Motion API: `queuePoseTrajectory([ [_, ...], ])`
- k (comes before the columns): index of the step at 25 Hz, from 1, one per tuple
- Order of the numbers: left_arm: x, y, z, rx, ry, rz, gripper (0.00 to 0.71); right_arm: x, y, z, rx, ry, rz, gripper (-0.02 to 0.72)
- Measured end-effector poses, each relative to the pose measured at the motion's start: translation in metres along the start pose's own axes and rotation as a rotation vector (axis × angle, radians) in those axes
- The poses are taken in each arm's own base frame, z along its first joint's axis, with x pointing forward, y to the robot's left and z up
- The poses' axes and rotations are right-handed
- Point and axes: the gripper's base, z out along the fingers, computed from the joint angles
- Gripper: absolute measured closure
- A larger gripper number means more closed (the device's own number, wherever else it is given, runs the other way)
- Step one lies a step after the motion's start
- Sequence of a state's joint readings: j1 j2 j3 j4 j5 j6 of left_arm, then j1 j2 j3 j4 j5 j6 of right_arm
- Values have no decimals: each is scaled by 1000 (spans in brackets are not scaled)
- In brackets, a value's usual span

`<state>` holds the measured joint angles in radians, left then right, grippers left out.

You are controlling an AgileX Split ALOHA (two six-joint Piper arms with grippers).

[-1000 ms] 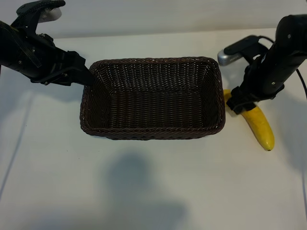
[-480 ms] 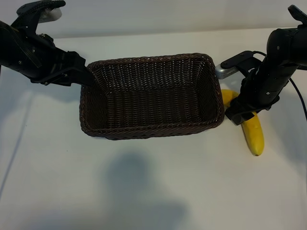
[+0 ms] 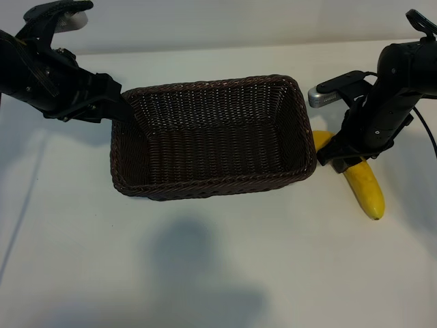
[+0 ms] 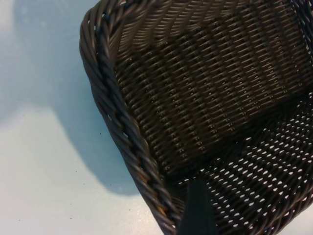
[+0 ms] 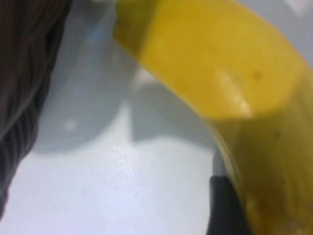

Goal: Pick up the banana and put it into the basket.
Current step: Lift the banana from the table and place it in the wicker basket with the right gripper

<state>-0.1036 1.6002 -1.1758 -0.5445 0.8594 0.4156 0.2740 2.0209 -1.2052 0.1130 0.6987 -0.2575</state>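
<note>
Banana (image 3: 364, 186) lies flat on the white table (image 3: 218, 273), just right of the basket (image 3: 212, 184) in the exterior view, one end close beside the basket's right wall, the other end angled out toward the front edge. Not in the basket; pick not done.

Handling, my read: light, firm enough to lift from one grip, but soft under the skin, so a hard pinch would bruise or split it. Skin is smooth and somewhat slick, and the curve means it can roll or swing if taken off-centre. Best hold is across the thick mid-body, fingers on the two long sides, not the stem tip. Present grip spot looks nearer the basket-side end, so the free end may droop on lift.

Right hand (image 3: 341, 158) points down over the banana near that end. Right wrist view shows the banana (image 5: 230, 88) filling the frame, with one dark finger (image 5: 222, 205) right beside it. Fingers straddle the fruit, but I cannot tell whether they are clamped on it or just around it.

Basket sits mid-table, nothing inside. Left hand (image 3: 121, 109) is at the basket's left rim, open; whether it is bracing is unclear, contact unclear.
</note>
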Motion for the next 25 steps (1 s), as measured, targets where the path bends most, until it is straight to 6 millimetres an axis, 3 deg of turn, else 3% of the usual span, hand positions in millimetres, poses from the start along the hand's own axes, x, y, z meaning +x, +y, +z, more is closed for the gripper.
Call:
queuePoseTrajectory([
  [12, 0, 0, 0, 0, 0, 0, 115, 0, -9, -8, 77, -11, 20, 282],
  [25, 0, 0, 0, 0, 0, 0, 115, -23, -11, -80, 109, -89, 11, 282],
])
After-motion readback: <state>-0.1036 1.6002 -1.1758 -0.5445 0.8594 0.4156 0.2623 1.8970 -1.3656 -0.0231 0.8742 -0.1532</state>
